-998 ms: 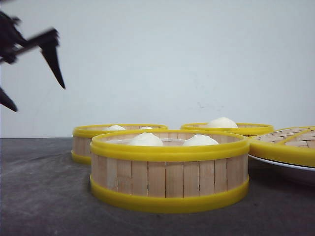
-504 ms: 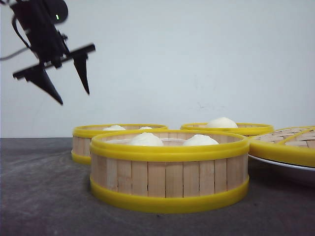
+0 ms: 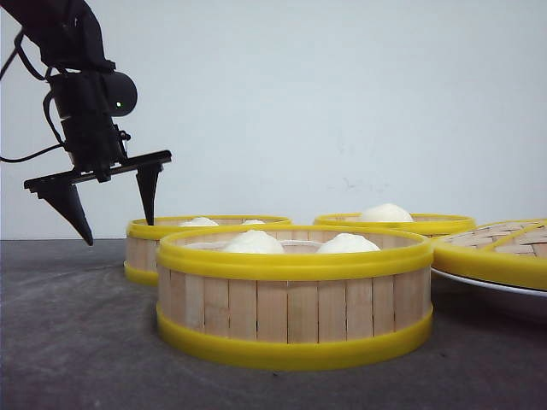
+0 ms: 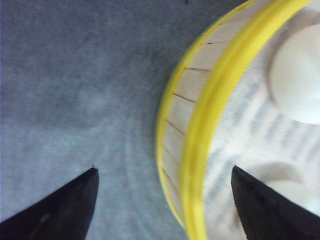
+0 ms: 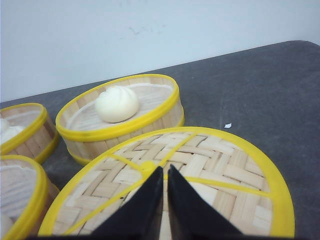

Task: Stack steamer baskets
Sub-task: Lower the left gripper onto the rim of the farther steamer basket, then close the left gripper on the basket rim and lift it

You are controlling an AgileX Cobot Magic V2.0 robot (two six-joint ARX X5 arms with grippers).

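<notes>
- Front view: the left gripper (image 3: 115,212) hangs wide open over the far-left steamer basket (image 3: 205,232), its fingers straddling that basket's left wall, likely to pinch it for lifting. The near basket (image 3: 295,295) sits toward the bench's front edge; a third basket (image 3: 395,224) stands behind.
- Left wrist view: one finger (image 4: 65,210) is outside the yellow rim (image 4: 210,125), the other inside.
- Right wrist view: the right gripper (image 5: 162,192), closed and empty, hovers over the woven lid (image 5: 225,175).

Probably lab: bare white wall (image 3: 342,102), grey tabletop (image 3: 77,342).

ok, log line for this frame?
left gripper: open, straddling rear-left basket rim | right gripper: shut, over lid | baskets unstacked
</notes>
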